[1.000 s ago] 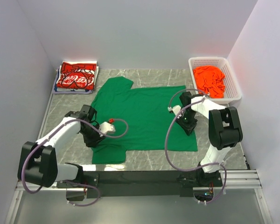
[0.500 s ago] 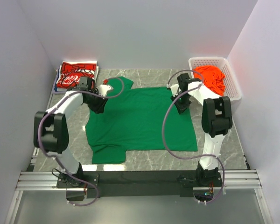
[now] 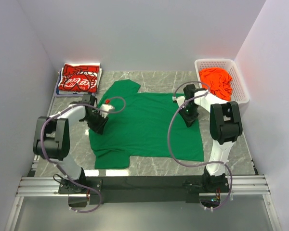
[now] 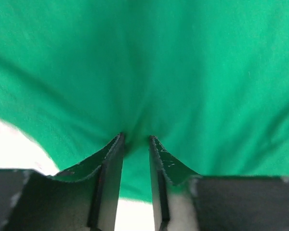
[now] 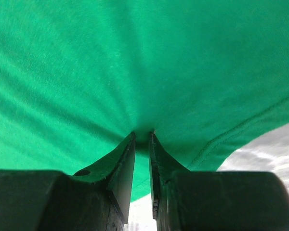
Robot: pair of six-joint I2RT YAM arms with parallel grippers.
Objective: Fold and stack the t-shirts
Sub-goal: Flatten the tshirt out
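The bright green t-shirt (image 3: 144,127) lies spread flat across the marble table (image 3: 233,144). My left gripper (image 3: 98,122) sits on its left side, below the far left sleeve. In the left wrist view that gripper (image 4: 136,138) is part open around a pucker of green cloth (image 4: 183,62). My right gripper (image 3: 189,117) sits near the shirt's right edge. In the right wrist view it (image 5: 142,134) pinches a gather of the green cloth (image 5: 135,57), beside a stitched hem. The red t-shirt with white lettering (image 3: 78,79) lies folded at the back left. The orange t-shirt (image 3: 216,82) lies crumpled in the basket.
The white mesh basket (image 3: 242,86) stands at the back right against the right wall. The red shirt rests on a pile of other folded cloth (image 3: 58,92). Side walls close in on both sides, and both arm bases stand at the near edge.
Both grippers have come back from the shirt's far edge toward the near side. The shirt's left edge and far sleeve have shifted slightly with them.
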